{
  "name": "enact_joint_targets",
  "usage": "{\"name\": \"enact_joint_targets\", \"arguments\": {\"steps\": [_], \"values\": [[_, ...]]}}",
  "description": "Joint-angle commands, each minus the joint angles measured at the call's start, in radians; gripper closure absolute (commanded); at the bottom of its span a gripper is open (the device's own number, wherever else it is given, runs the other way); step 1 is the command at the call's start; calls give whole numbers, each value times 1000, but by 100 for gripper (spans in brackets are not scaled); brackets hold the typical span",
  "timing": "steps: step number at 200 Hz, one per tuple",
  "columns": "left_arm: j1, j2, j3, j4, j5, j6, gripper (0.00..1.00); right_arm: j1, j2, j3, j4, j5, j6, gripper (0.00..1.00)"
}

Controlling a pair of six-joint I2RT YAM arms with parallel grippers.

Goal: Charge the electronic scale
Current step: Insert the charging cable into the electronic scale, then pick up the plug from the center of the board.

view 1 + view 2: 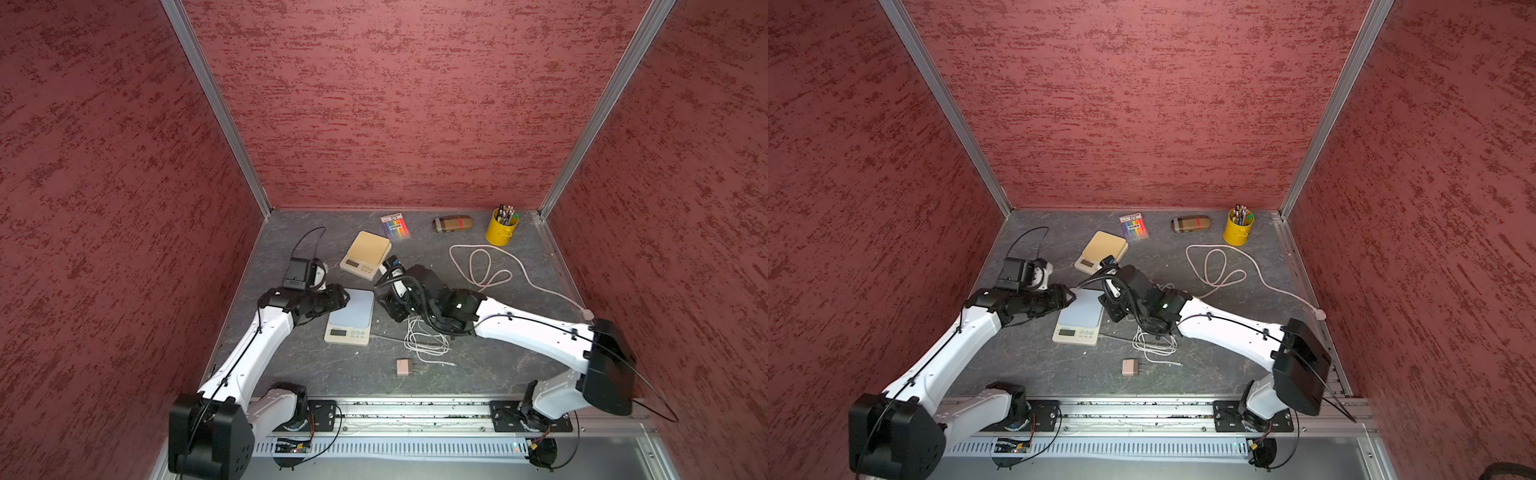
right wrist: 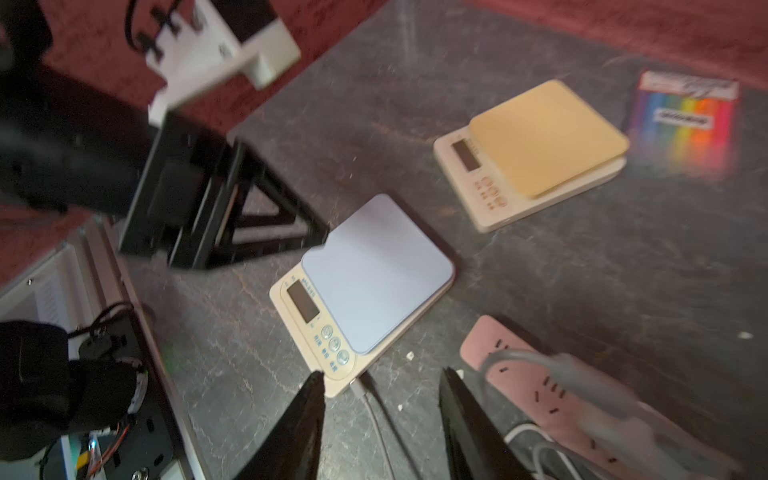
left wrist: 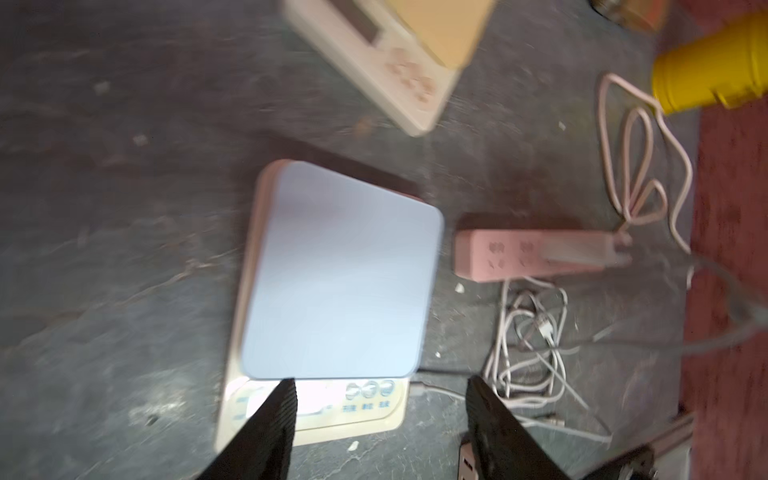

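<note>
Here, open left claw (image 3: 380, 379) and right claw (image 2: 382, 372) flank blue scale (image 1: 353, 309).

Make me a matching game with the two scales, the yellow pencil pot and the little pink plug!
Things:
1. blue-topped white scale
2. tan-topped white scale
3. yellow tin pencil pot
4. small pink charger plug

Places:
A. back right corner of the grey table
B. nearest the front edge
C. beside the rainbow marker pack
D. white cable ends at its side

Pairs: 1-D, 2-C, 3-A, 4-B.
</note>
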Motion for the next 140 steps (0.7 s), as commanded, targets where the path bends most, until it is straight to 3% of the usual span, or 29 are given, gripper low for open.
{"name": "enact_joint_targets", "arguments": {"steps": [1,35,66,90,140], "values": [[-205,-9,17,30,-61,156,35,-42,-106,-45,47,154,51,45],[-603,44,13,59,-168,357,31,-142,-220,-104,0,210,141,41],[-791,117,-16,86,-168,442,29,-183,-294,-173,-4,227,224,37],[-848,212,-14,102,-154,484,26,-207,-321,-229,23,189,274,37],[-836,445,89,24,-184,493,24,-220,-289,-253,35,105,295,36]]}}
